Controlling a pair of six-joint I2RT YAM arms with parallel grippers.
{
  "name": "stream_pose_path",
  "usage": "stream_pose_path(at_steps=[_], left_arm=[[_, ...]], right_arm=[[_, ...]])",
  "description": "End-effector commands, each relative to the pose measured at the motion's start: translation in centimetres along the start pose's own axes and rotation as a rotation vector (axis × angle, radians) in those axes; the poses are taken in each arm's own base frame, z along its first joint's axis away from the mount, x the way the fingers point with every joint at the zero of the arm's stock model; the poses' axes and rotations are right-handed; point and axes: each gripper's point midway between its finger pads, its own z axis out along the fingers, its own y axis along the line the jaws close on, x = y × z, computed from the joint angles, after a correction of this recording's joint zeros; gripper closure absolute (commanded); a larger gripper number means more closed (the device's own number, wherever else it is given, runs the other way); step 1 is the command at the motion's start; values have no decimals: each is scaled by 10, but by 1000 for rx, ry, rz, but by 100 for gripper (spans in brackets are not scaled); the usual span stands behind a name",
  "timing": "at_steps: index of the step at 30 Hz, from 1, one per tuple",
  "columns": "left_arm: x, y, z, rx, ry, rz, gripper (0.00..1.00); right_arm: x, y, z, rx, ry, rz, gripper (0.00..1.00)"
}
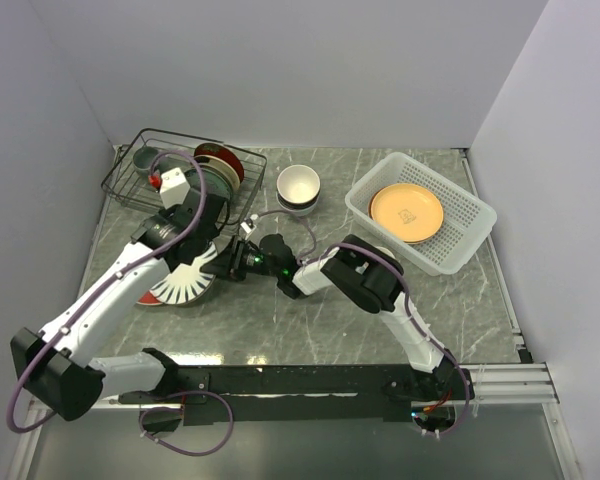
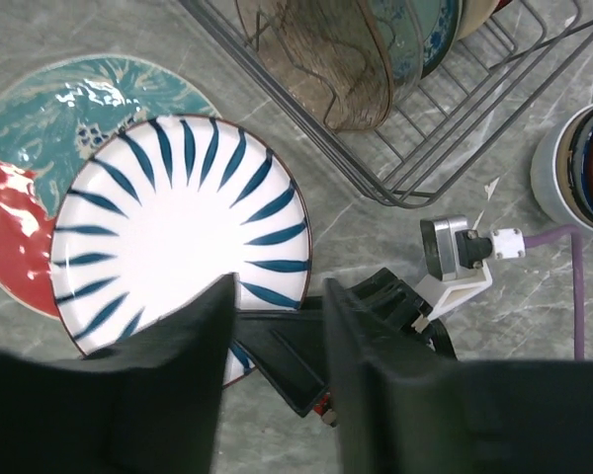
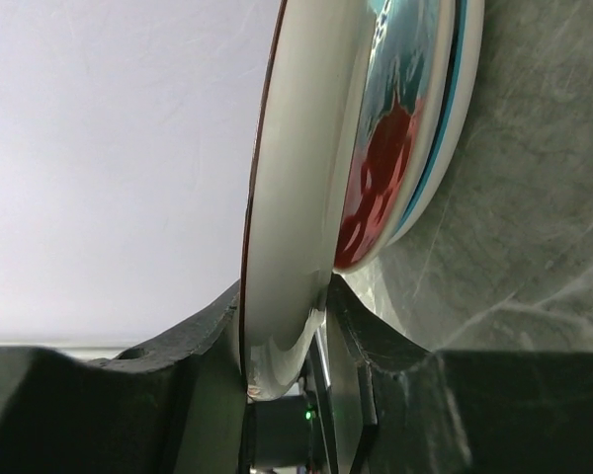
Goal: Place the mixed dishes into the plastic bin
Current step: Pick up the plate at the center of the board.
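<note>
- The step in hand is picking up the striped plate (image 2: pixel 178 227) from the top of a little pile on the left side of the table (image 1: pixel 280 320).
- This white plate with dark blue stripes lies on a red and teal plate (image 2: pixel 10 227), just in front of the black wire rack (image 1: pixel 140 175).
- The right gripper (image 3: pixel 282 316) reaches over from the other side. Its fingers (image 3: pixel 193 370) sit one on each side of the plate's near rim and seem to pinch it.
- In the right wrist view, the rim is raised a bit off the plate under it.
- The left gripper (image 2: pixel 280 296) hangs just above the same edge. Its fingers (image 2: pixel 178 375) are apart, with nothing between them.
- The plastic bin (image 1: pixel 450 250) is at the far right of the table, well apart from the pile. One orange plate (image 1: pixel 407 212) already lies inside it.
- A stack of bowls (image 1: pixel 298 185) stands between the rack and the bin, not yet put away.
- So I think the job is near its start, as most dishes are outside the bin.
- Next, the right arm needs to lift the plate clear of the pile and carry it across to the bin.
- The grip is only on a thin edge, so the plate could slip or tip. A slow lift would be safest.
- The left arm should stay out of the way.
- The carry should pass in front of the bowls, so the plate does not bump them.
</note>
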Motion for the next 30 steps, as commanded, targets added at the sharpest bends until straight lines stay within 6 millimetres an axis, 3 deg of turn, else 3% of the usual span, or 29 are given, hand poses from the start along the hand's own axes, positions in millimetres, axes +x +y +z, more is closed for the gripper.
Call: stream_pose_path(at_steps=[1, 5, 11, 22, 30], left_arm=[[-34, -10, -26, 102, -78, -59, 45], [-47, -13, -43, 180, -108, -71, 23], [-59, -13, -63, 269, -141, -78, 8], [-54, -11, -79, 367, -140, -86, 2], [-59, -14, -88, 497, -152, -135, 1]], right_arm=[[-11, 83, -9, -226, 22, -89, 100], [-10, 103, -21, -268, 35, -107, 100], [-11, 126, -41, -316, 37, -121, 100], [-29, 146, -74, -316, 72, -125, 100], [-44, 152, -131, -309, 143, -186, 100]])
